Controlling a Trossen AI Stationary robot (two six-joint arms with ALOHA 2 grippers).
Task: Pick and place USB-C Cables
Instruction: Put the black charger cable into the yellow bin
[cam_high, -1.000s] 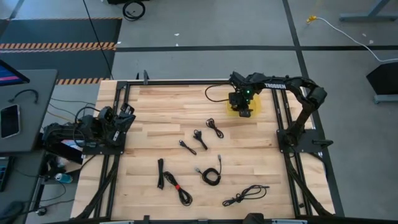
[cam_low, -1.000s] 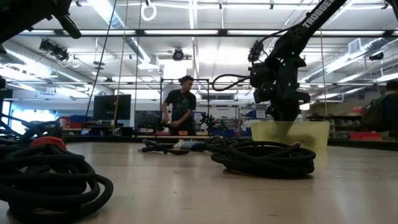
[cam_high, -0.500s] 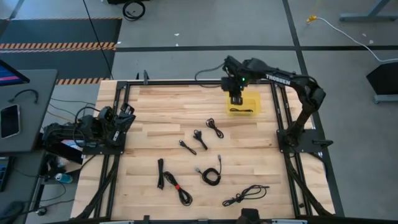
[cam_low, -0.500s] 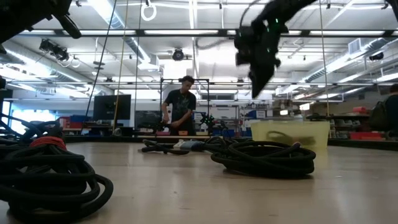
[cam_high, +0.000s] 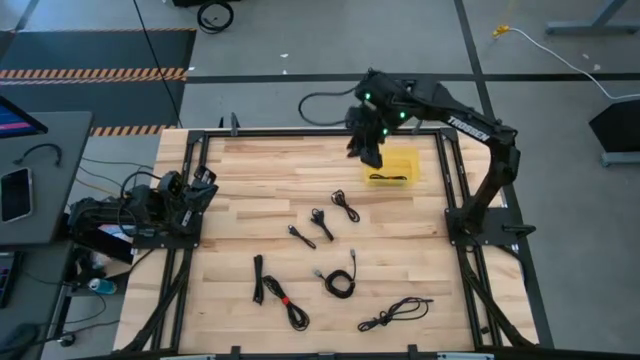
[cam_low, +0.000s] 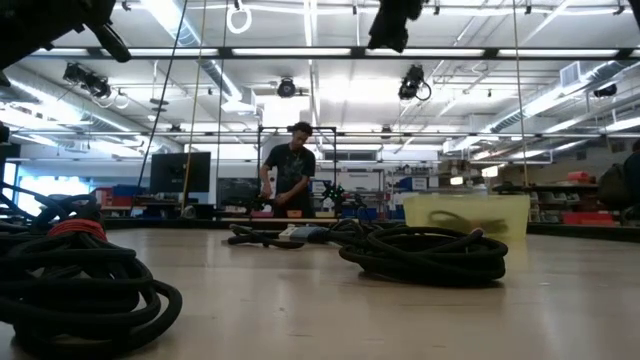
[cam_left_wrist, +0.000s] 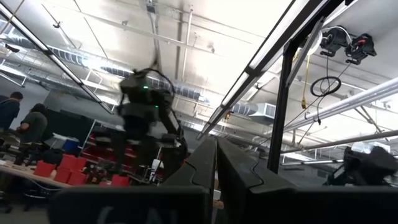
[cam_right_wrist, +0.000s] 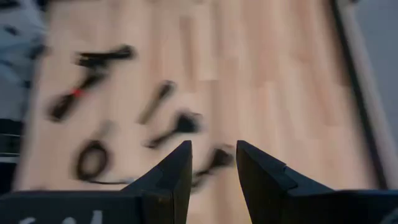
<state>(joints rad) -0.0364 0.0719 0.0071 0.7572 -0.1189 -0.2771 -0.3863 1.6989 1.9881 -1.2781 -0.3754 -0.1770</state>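
Overhead, the right claw (cam_high: 366, 152) hangs beside the yellow bin (cam_high: 393, 167), its fingers (cam_right_wrist: 176, 171) parted and empty. One thin black cable (cam_high: 385, 177) lies in that translucent bin; the other cables (cam_high: 342, 283) are scattered as loose coils across the pale planked worktop (cam_high: 250, 170). The low view shows a red tie (cam_low: 75, 228) on the nearest bundle and a person (cam_low: 291, 175) beyond. By the worktop's left edge, the left claw (cam_high: 205, 185) rests, fingers together and empty.
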